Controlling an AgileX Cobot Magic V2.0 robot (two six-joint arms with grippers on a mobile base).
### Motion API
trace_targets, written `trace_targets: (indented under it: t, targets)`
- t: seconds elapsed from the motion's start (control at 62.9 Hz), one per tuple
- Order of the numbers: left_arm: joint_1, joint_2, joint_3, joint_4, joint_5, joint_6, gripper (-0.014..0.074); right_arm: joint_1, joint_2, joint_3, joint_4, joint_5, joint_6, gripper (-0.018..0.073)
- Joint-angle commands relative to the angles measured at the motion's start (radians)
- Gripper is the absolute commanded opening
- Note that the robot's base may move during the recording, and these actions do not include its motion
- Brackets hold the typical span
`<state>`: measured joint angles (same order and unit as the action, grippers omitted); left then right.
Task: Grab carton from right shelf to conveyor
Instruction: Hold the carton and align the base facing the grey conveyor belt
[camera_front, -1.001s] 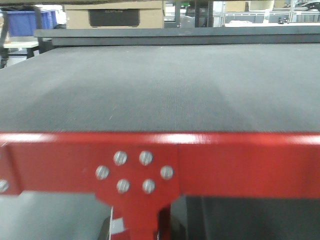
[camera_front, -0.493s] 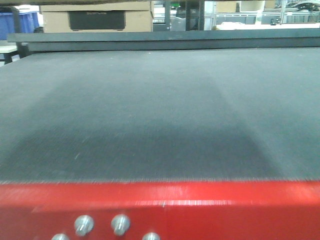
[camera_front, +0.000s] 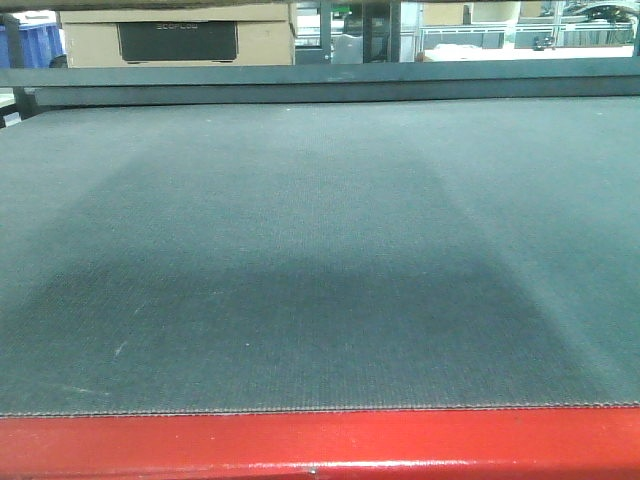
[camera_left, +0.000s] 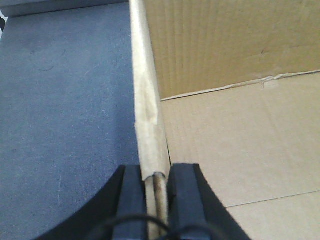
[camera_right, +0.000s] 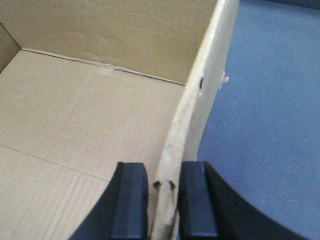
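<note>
The carton is an open brown cardboard box, seen from above in both wrist views. My left gripper (camera_left: 156, 186) is shut on the top edge of the carton's left wall (camera_left: 145, 90). The carton's inside floor (camera_left: 240, 145) lies to the right of that wall. My right gripper (camera_right: 164, 192) is shut on the right wall's rim (camera_right: 200, 95), with the carton floor (camera_right: 75, 120) to its left. The conveyor's dark grey belt (camera_front: 320, 200) fills the front view above its red frame (camera_front: 320, 452), and shows beside the carton in both wrist views. The right shelf is out of view.
A broad dark shadow (camera_front: 300, 310) lies on the middle of the belt. Beyond the belt's far rail (camera_front: 320, 80) stands another cardboard box with a black label (camera_front: 175, 40), beside metal racking. A blue bin (camera_front: 25, 40) sits at the far left.
The front view has closed in on the conveyor: the red frame has slid down to the bottom edge, its bolts gone from sight. The shadow on the belt has grown.
</note>
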<state>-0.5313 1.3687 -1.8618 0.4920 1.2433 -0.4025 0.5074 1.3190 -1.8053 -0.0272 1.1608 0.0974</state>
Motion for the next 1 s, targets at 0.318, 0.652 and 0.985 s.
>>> trace_targets:
  t: [0.318, 0.652, 0.985]
  targets:
    - [-0.002, -0.008, -0.002, 0.058, -0.022, 0.007, -0.0016, 0.001, -0.013, -0.006, 0.016, -0.033, -0.020, -0.0068]
    - [-0.002, -0.008, -0.002, 0.058, -0.022, 0.007, -0.0016, 0.001, -0.013, -0.006, 0.016, -0.033, -0.020, -0.0068]
    - [-0.002, -0.008, -0.004, 0.036, -0.022, 0.007, -0.0016, 0.001, -0.013, -0.006, 0.016, -0.080, -0.020, -0.0068]
